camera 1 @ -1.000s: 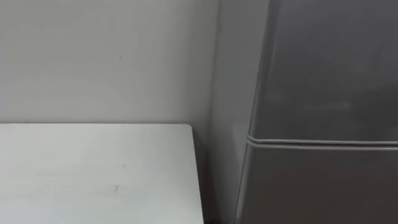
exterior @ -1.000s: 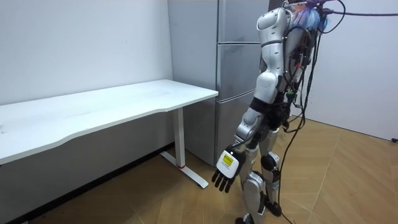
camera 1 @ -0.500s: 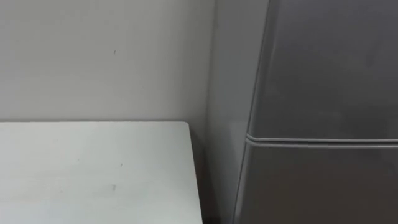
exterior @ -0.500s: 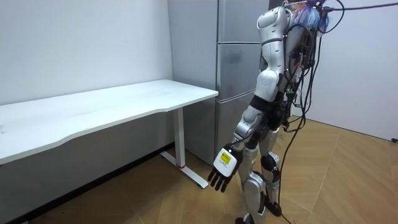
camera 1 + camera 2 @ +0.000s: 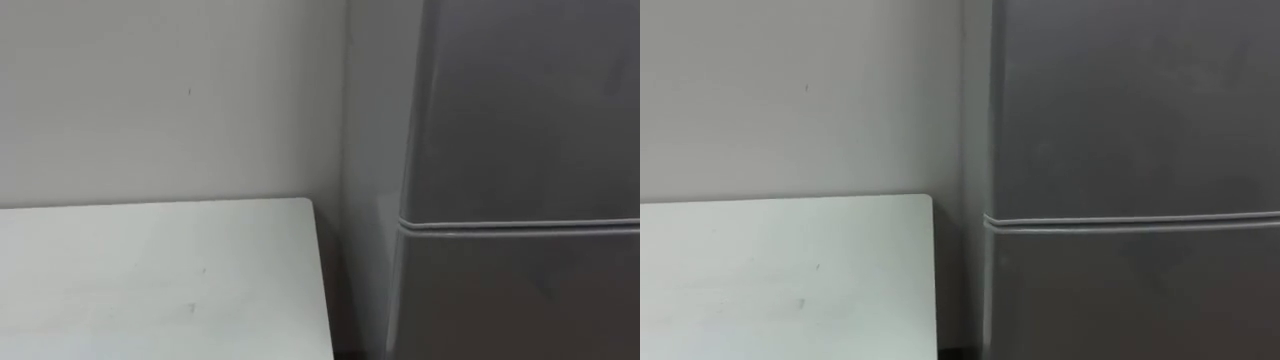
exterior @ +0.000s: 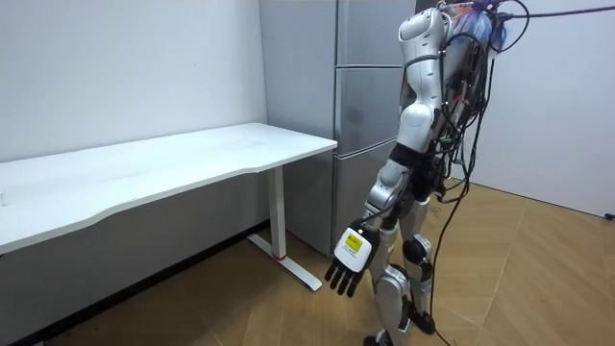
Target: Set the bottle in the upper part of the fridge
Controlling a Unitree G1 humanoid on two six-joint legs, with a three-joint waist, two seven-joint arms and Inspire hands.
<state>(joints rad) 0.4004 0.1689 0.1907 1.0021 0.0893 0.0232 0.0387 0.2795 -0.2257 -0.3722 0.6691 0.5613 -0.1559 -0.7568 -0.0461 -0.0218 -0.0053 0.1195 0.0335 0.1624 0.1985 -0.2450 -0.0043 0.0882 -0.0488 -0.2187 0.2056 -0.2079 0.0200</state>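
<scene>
Since a second ago the left hand (image 6: 348, 261) has stayed nearly still at the robot's side, and the eye views have drifted a little, so the head has shifted while table and fridge have kept their places.

Nearest in the room view, that left hand hangs low beside the thigh, back of the hand to the camera, fingers slack and pointing down at the floor (image 6: 288, 317), holding nothing. I judge it hangs so because the robot stands upright facing the fridge with nothing to carry on that side. The right hand is hidden behind the body, so I cannot tell its state.

Next comes the white table (image 6: 192, 159), its corner just beside the fridge and its top bare as far as the views show.

Beyond stands the grey fridge (image 5: 520, 150), all three doors shut, the seam (image 5: 520, 224) between two of them running level across the eye views.

No bottle is visible on the table or in the left hand. It may be behind the shut upper door.
</scene>
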